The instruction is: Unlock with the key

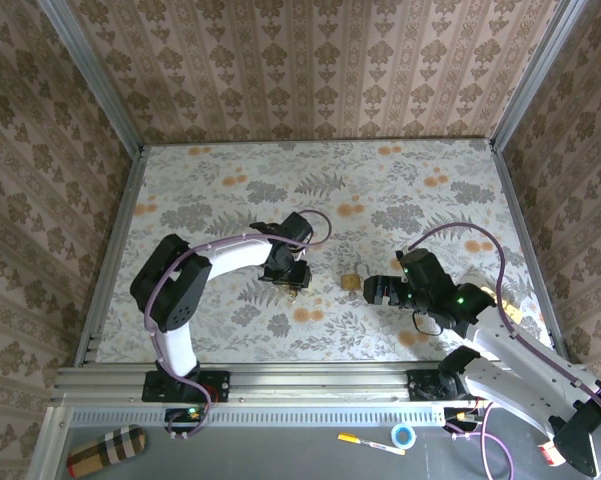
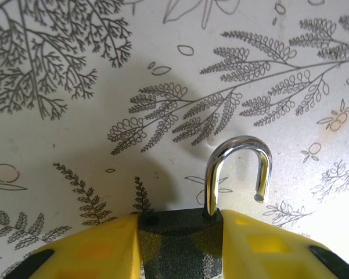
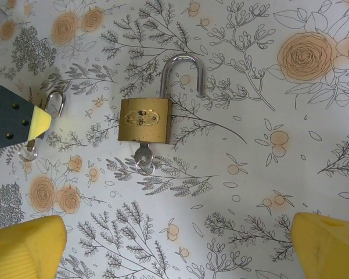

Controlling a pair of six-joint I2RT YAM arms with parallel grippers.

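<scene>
- Left gripper [image 2: 180,224] pinches the dark padlock [image 2: 177,253] by its body between yellow fingers [image 2: 261,244]. The chrome shackle [image 2: 239,145] stands free at one end.
- Right gripper [image 3: 175,247] hangs spread wide above the brass padlock [image 3: 145,119], touching nothing.
- That brass padlock lies flat on the floral table [image 1: 430,200], between the two grippers. Its key [image 3: 143,158] sits in the keyway and its shackle is swung out.
- We judge both locks open, so the unlocking looks nearly finished.
- Next, we think, the left fingers should lower the dark lock gently and let go.
</scene>
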